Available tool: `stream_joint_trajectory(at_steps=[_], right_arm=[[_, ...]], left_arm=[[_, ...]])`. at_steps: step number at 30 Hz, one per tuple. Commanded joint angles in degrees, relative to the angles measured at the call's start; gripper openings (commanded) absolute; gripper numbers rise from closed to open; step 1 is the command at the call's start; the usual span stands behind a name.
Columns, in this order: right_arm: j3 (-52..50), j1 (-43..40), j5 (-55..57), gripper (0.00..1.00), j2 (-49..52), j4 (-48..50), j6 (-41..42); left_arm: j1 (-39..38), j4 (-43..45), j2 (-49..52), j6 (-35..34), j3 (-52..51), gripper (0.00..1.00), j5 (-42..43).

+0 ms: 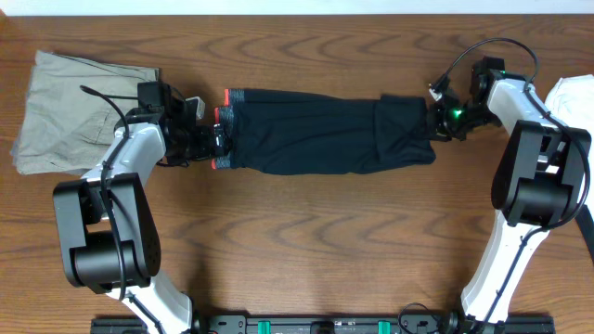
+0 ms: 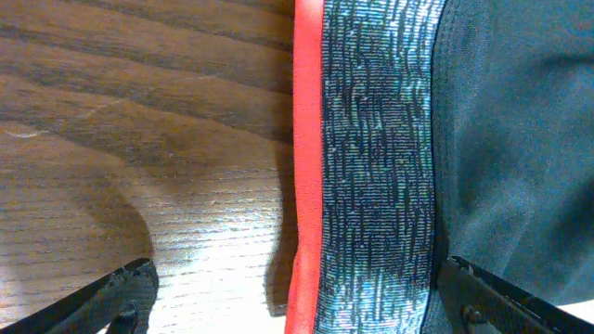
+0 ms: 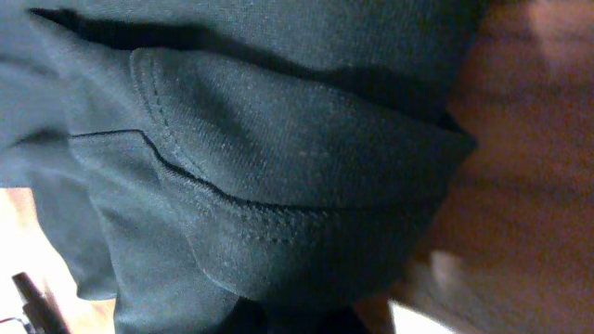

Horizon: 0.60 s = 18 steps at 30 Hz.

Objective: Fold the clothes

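Note:
The black leggings [image 1: 316, 130] lie stretched left to right across the table, with the leg ends folded back over at the right. The red-and-grey waistband [image 1: 225, 130] is at the left end and runs down the middle of the left wrist view [image 2: 376, 167]. My left gripper [image 1: 215, 139] is open, its fingers [image 2: 297, 306] straddling the waistband just above the wood. My right gripper [image 1: 434, 119] is at the leg ends. In the right wrist view the stitched black cuffs [image 3: 278, 167] bunch into the jaws [image 3: 297, 320], whose fingers are hidden by cloth.
Khaki-beige trousers [image 1: 74, 102] lie at the far left behind the left arm. A white garment [image 1: 571, 97] sits at the far right edge. The wooden table [image 1: 316, 241] shows bare wood in front of the leggings.

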Motion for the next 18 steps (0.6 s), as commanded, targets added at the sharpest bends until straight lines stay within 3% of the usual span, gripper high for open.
stream_joint_trajectory(at_steps=[1, 11, 18], right_arm=[[3.6, 0.2, 9.6, 0.01, 0.9, -2.9, 2.8], [18.4, 2.5, 23.5, 0.01, 0.7, -15.1, 4.9], [25.6, 8.8, 31.6, 0.01, 0.7, -20.2, 5.8]], left_arm=[[0.3, -0.2, -0.9, 0.2, -0.6, 0.98, -0.5], [0.3, -0.2, -0.8, 0.2, -0.6, 0.98, -0.5], [0.3, -0.1, -0.8, 0.1, -0.6, 0.98, -0.5]])
